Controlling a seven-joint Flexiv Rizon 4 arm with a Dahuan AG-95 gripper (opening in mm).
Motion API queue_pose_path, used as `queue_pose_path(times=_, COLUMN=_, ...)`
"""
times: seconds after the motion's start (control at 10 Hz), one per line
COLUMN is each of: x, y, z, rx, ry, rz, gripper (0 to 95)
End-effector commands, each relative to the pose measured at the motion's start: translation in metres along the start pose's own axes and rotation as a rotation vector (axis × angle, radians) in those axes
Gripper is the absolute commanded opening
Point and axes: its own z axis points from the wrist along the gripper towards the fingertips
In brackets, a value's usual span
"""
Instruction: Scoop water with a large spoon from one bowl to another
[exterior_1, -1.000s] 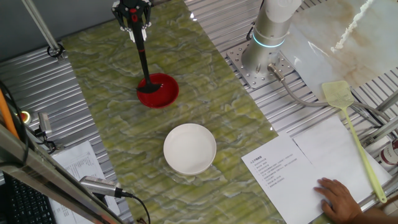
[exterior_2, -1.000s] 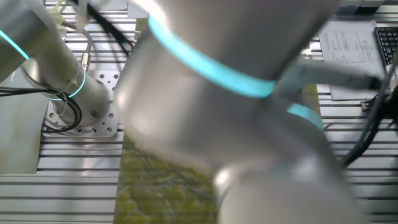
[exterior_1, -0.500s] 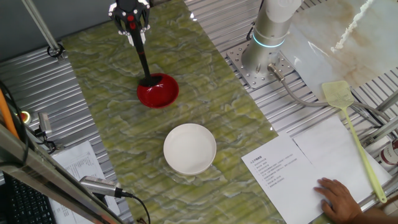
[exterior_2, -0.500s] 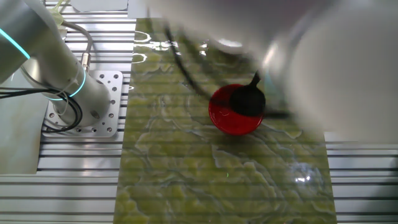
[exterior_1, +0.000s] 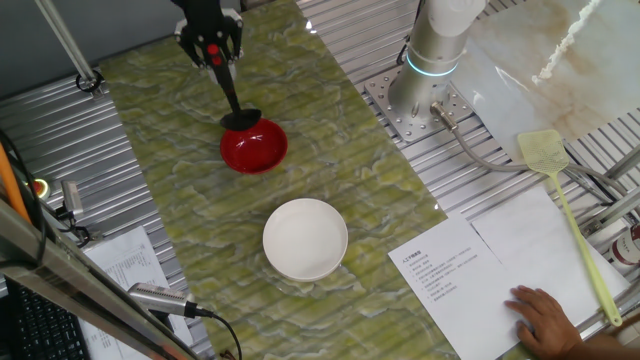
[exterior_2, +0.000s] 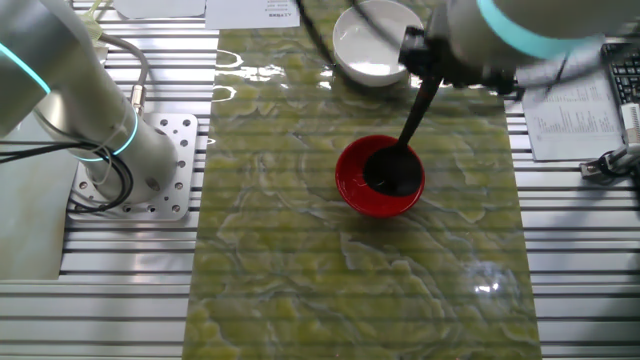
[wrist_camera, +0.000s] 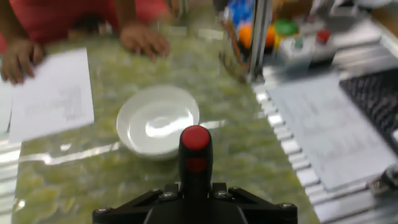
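Note:
My gripper (exterior_1: 212, 50) is shut on the handle of the black ladle (exterior_1: 232, 96). The ladle's cup (exterior_2: 392, 172) hangs just above the small red bowl (exterior_1: 254, 146), which also shows in the other fixed view (exterior_2: 352, 185). The ladle's red handle tip (wrist_camera: 196, 139) points up in the hand view, between my gripper's fingers (wrist_camera: 195, 196). The wider white bowl (exterior_1: 305, 238) stands nearer the front of the green mat; it also shows in the other fixed view (exterior_2: 372, 40) and in the hand view (wrist_camera: 158, 121).
The arm's base (exterior_1: 432, 60) stands on the grooved metal table at the right. A yellow-green fly swatter (exterior_1: 565, 200) and sheets of paper (exterior_1: 470, 270) lie at the front right, with a person's hand (exterior_1: 545, 320) on the paper. A keyboard (wrist_camera: 373, 99) lies at the front left.
My gripper has moved the ladle's cup toward the red bowl's far rim. The arm has swung mostly out of the other fixed camera's way.

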Motion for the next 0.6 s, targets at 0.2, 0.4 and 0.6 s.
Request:
queue_pose_path(times=0.2, x=-0.014, y=0.002, z=0.012, rx=0.008, ry=0.122, rz=-0.039, gripper=0.0)
queue_pose_path(times=0.4, x=-0.020, y=0.004, z=0.019, rx=0.008, ry=0.165, rz=-0.047, gripper=0.0)
queue_pose_path(times=0.6, x=-0.026, y=0.005, z=0.025, rx=0.011, ry=0.195, rz=-0.050, gripper=0.0)
